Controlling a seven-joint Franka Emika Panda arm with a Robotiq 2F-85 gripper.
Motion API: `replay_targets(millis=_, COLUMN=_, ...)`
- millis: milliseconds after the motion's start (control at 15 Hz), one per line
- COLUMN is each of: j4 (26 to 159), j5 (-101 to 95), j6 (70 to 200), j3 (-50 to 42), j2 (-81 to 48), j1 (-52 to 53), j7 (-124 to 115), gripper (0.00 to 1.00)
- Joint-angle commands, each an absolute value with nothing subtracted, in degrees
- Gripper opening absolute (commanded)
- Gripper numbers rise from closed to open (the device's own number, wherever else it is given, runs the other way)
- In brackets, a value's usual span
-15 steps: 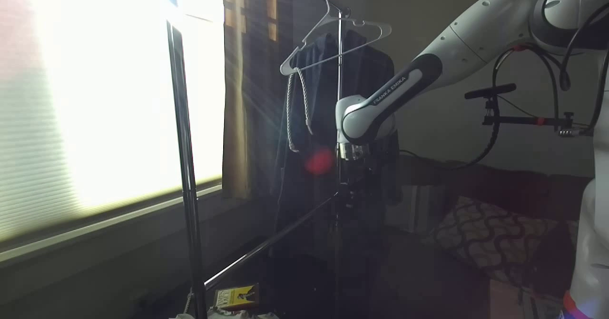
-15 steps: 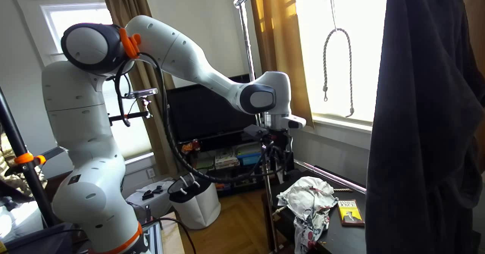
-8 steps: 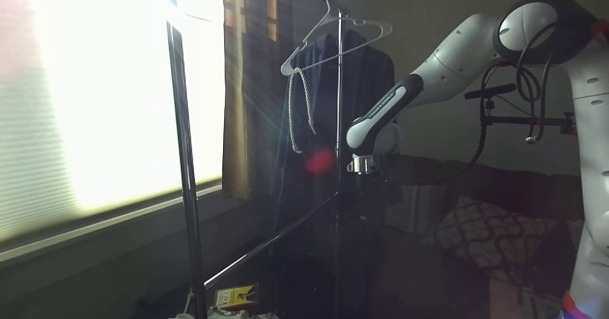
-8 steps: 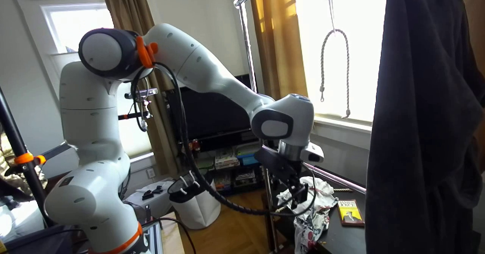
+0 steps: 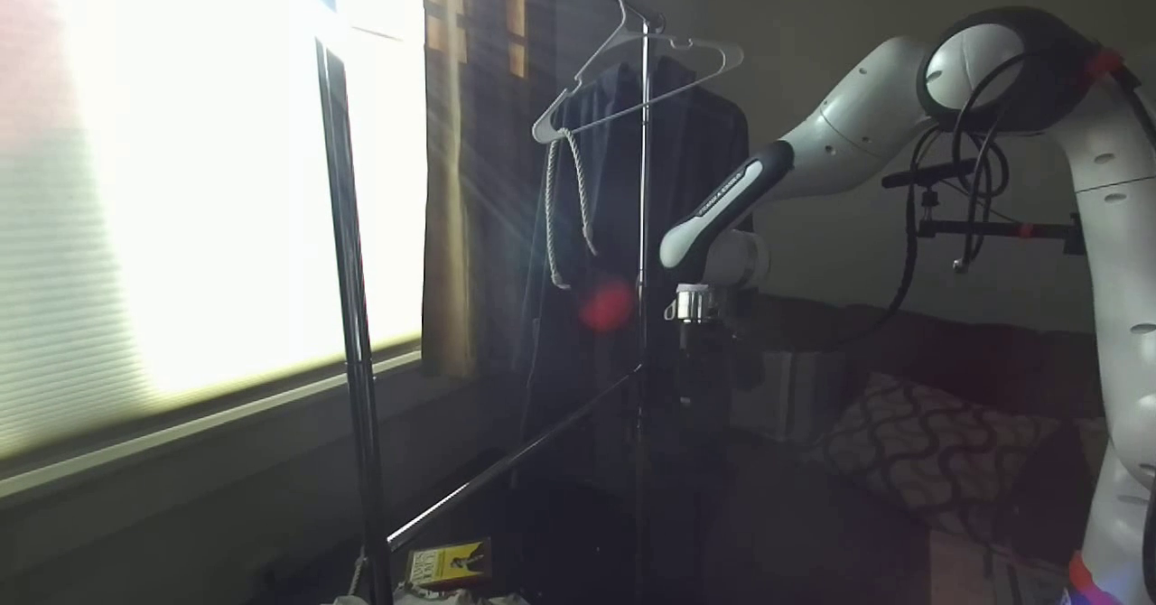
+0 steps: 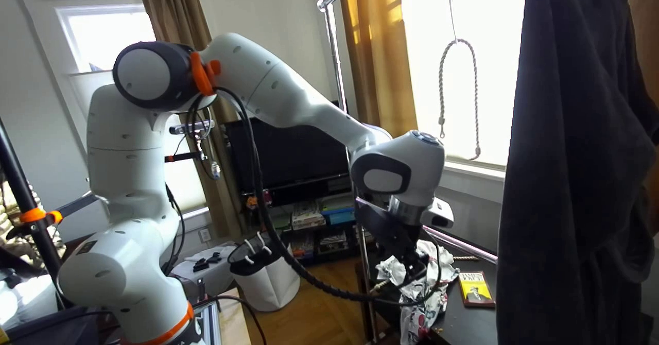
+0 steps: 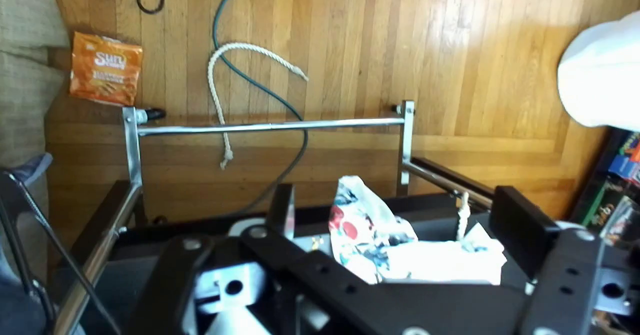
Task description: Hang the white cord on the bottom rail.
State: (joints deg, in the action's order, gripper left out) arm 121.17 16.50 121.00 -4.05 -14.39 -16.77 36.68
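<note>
A white cord (image 5: 549,212) hangs draped over the lower corner of a white hanger (image 5: 650,108); it also shows in the exterior view against the window (image 6: 474,92). The bottom rail (image 5: 515,458) (image 6: 458,244) joins the rack's uprights; it also shows behind my gripper. My gripper (image 6: 414,272) points down above a cloth on the table. In the wrist view my gripper (image 7: 400,220) is open and empty, fingers wide apart. Another white cord (image 7: 215,92) crosses a low floor-level crossbar (image 7: 270,126). A third cord end (image 7: 463,215) sticks out by the cloth. I cannot tell which cord is meant.
A crumpled patterned cloth (image 6: 423,260) and a yellow book (image 6: 476,289) lie on the dark table (image 6: 463,324). A rack upright (image 5: 354,334) stands in front. A dark garment (image 6: 576,159) hangs close by. A cable (image 7: 262,90) and an orange bag (image 7: 106,69) lie on the floor.
The arm has come down, and the gripper has moved right and down over the cloth in an exterior view. The hanging cord sways slightly and stays on the hanger.
</note>
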Motion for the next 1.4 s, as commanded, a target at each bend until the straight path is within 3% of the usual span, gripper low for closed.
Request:
replay_targets(millis=0, j4=129.4, j5=24.9, j6=122.7, j3=-3.7, j2=-0.1, j1=-15.7, j7=38.2, gripper=1.0)
replay_targets(millis=667, j4=133.5, j5=37.5, j6=125.5, j3=-5.9, j2=31.4, j1=-7.0, j7=19.6, gripper=1.0)
replay_targets(millis=933, j4=128.1, j5=36.8, j6=135.1, j3=-2.9, j2=32.9, j1=-4.4, j7=8.3, gripper=1.0)
replay_targets(millis=1000, j4=129.0, j5=35.4, j6=130.6, j3=-5.3, j2=33.1, j1=-3.2, j7=9.7, gripper=1.0)
replay_targets(millis=1200, j4=127.8, j5=35.2, j6=134.6, j3=-4.3, j2=33.4, j1=-2.4, j7=7.8, gripper=1.0)
replay_targets(millis=1333, j4=129.3, j5=36.5, j6=146.3, j3=-3.6, j2=30.8, j1=-1.5, j7=11.2, gripper=1.0)
